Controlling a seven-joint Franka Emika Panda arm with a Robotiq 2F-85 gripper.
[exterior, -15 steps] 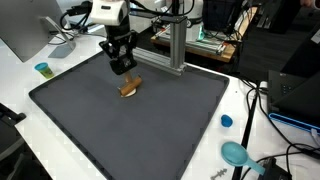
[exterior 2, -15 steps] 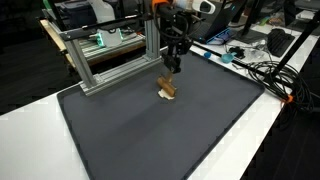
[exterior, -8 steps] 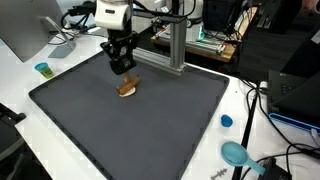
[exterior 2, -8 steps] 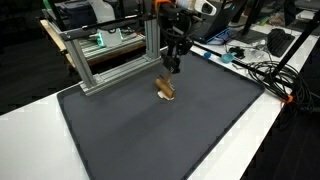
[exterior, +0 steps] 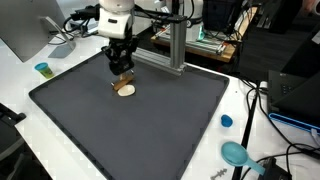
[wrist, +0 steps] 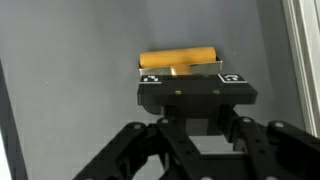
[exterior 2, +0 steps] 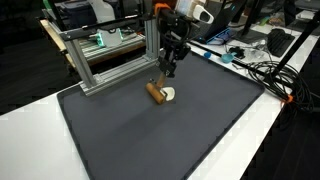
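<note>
hand (wrist: 190, 80): clamped on wooden piece (wrist: 178, 58) | cylindrical, smooth | mat (exterior: 150, 125): dark

The orange-brown wooden cylinder (wrist: 178, 57) has a flat cream piece beside it. The matte black metal pincer (wrist: 178, 74) bears white markings. The flat fabric mat (exterior: 150, 125) is plain dark grey, and the smooth counter (exterior: 20, 92) white. At the mat's four o'clock lies a small round blue plastic cap (exterior: 226, 121).

Dark mat (exterior: 150, 130) on white table (exterior: 15, 85) (cables (exterior 2: 265, 72) beyond).

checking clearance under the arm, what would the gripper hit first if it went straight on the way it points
The gripper would first meet the dark grey mat, with the tan wooden cylinder it holds.
</note>
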